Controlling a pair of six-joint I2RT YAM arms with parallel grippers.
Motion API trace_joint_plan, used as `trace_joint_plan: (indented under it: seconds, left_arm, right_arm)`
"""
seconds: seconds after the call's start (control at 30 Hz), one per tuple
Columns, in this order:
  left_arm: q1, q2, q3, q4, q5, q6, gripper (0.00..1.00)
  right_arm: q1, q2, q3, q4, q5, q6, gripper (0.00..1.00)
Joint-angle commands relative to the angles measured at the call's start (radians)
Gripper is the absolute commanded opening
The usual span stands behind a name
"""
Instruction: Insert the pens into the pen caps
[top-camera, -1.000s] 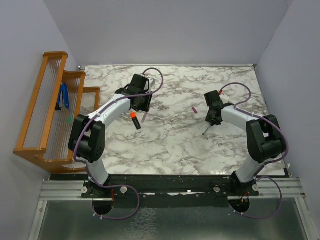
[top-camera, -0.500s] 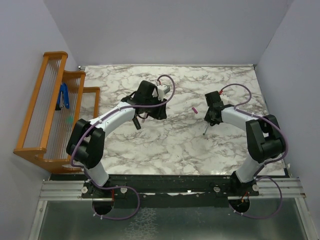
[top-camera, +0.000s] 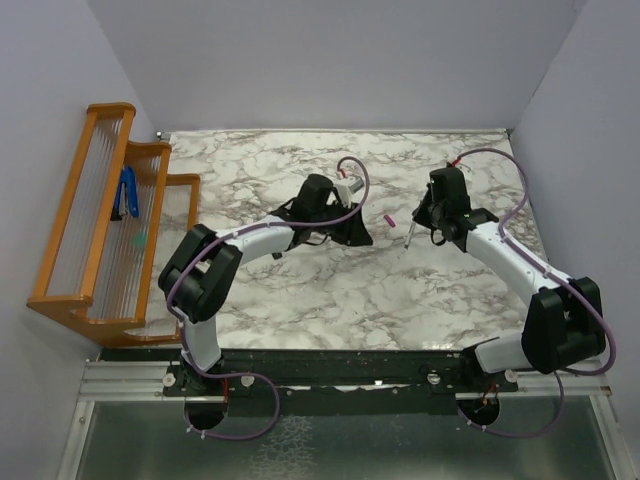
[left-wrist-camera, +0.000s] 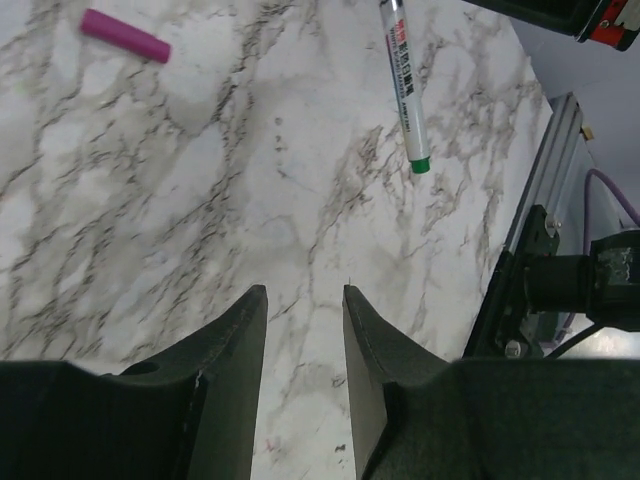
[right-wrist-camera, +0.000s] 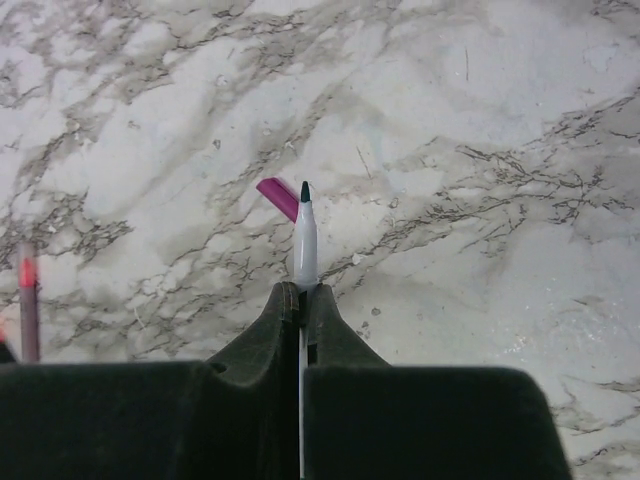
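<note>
My right gripper (top-camera: 422, 226) (right-wrist-camera: 301, 290) is shut on a thin greyish-white pen (right-wrist-camera: 304, 240). Its dark green tip points up and back, just beside a magenta cap (right-wrist-camera: 278, 198) lying on the marble table (top-camera: 330, 290). The cap also shows in the top view (top-camera: 386, 218) and the left wrist view (left-wrist-camera: 125, 35). My left gripper (top-camera: 358, 237) (left-wrist-camera: 300, 292) is open and empty, low over the table, short of the cap. The held pen (left-wrist-camera: 403, 85) hangs ahead of it. The black marker is mostly hidden under the left arm. The orange and pale pink caps are out of view.
A wooden rack (top-camera: 100, 220) stands off the table's left edge with a blue-handled tool (top-camera: 128, 192) in it. A thin purplish stick with a red-orange end (right-wrist-camera: 27, 300) shows at the right wrist view's left edge. The table's front rail (left-wrist-camera: 520, 240) lies beyond.
My left arm has swung right from the black marker to the table's middle, near the magenta cap. My right gripper has moved farther back, still holding the pen.
</note>
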Motion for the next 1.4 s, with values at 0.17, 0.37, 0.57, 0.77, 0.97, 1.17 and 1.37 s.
trace_joint_plan:
  seconds: [0.17,0.37,0.57,0.77,0.97,1.17,1.37]
  left_arm:
    - [-0.118,0.140,0.169,0.152,0.021,-0.123,0.41]
    - [-0.148,0.196,0.245,0.153,0.014,-0.145,0.41]
    - [-0.170,0.236,0.290,0.153,0.006,-0.156,0.41]
    - [-0.197,0.262,0.321,0.120,-0.024,-0.136,0.41]
    - [-0.205,0.270,0.328,0.123,-0.038,-0.132,0.03]
    - [-0.204,0.265,0.336,0.073,-0.067,-0.098,0.00]
    - [-0.197,0.238,0.329,-0.065,-0.165,-0.009,0.00]
  right_arm:
    - [-0.002,-0.069,0.048,-0.033,-0.066,-0.017,0.00]
    - [-0.002,-0.099,0.050,-0.043,-0.074,-0.022,0.00]
    - [-0.002,-0.123,0.047,-0.050,-0.073,-0.022,0.00]
    - [-0.002,-0.138,0.041,-0.051,-0.072,-0.025,0.00]
    - [-0.001,-0.149,0.033,-0.055,-0.076,-0.026,0.00]
    - [-0.002,-0.158,0.031,-0.052,-0.069,-0.028,0.01]
    - [-0.003,-0.176,0.037,-0.045,0.018,-0.041,0.93]
